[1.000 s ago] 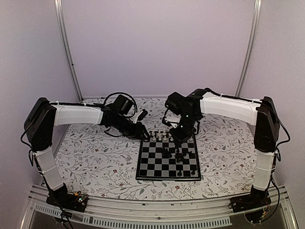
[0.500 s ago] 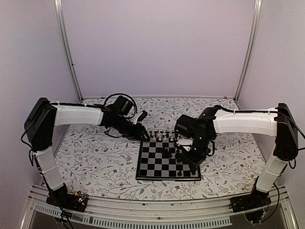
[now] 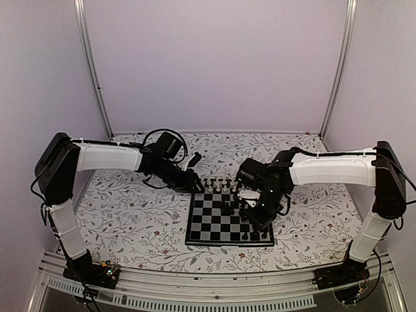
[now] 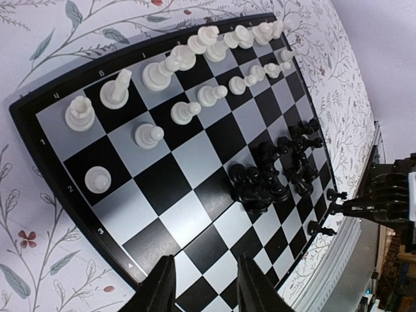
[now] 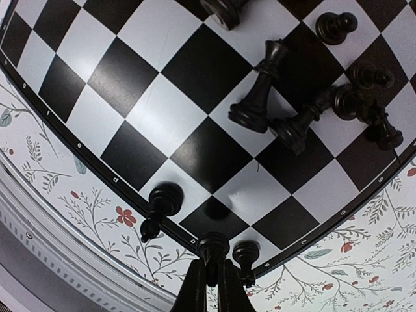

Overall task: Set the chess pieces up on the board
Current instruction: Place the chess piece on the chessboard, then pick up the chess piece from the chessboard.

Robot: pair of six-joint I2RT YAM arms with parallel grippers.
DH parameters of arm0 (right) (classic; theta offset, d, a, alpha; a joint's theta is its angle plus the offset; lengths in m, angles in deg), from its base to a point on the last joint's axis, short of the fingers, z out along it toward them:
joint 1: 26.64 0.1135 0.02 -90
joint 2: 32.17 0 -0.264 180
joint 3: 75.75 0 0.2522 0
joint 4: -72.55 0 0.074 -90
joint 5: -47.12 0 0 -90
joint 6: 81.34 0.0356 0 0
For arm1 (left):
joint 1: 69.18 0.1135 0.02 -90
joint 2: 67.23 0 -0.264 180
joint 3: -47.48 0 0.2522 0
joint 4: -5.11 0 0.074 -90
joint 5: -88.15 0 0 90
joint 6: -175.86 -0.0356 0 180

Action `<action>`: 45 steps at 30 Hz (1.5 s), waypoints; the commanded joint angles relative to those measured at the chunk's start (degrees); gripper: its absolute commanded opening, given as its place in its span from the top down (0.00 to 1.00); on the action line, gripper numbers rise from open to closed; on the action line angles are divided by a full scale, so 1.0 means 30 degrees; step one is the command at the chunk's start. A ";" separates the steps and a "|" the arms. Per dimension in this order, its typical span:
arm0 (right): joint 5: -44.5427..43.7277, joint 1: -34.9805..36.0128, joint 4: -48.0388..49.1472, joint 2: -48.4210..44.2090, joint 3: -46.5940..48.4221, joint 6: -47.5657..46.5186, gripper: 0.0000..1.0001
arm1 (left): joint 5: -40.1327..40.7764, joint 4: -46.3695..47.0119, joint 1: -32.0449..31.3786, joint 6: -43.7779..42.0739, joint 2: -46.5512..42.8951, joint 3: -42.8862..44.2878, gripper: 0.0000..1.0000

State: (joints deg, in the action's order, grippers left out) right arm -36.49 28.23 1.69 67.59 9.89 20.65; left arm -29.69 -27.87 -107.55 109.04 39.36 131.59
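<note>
The board [image 3: 208,225] lies in the middle of the table. White chess pieces [image 3: 221,186] stand in two rows along its far edge, also in the left wrist view [image 4: 195,45]. Black pieces [image 3: 234,209] cluster mid-board [image 4: 260,185], some leaning [image 5: 257,97]. My right gripper [image 3: 258,221] hangs over the board's near right corner, shut on a black piece [image 5: 213,246] held just above the edge square next to the corner one. Two black pieces [image 5: 162,201] stand on the edge row beside it. My left gripper [image 4: 205,289] is open and empty, above the board's far left corner [image 3: 195,183].
The floral table cover [image 3: 136,214] surrounds the board. A grey rail [image 3: 195,286] runs along the near table edge. Lilac walls close in the back and sides.
My right arm has swung from the board's far edge to its near right corner and lowered, holding the black piece. My left arm has barely moved.
</note>
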 commanded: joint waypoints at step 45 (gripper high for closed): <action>-0.0433 -0.4219 0.0376 0.2967 0.4462 -0.2319 0.73 | -0.0133 -0.1208 -0.0071 -0.0459 0.0594 0.1775 0.65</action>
State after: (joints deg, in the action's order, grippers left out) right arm -38.32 16.10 0.53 74.28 22.94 14.90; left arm -29.69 -29.75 -107.55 108.73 40.85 135.45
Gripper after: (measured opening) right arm 0.272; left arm 0.354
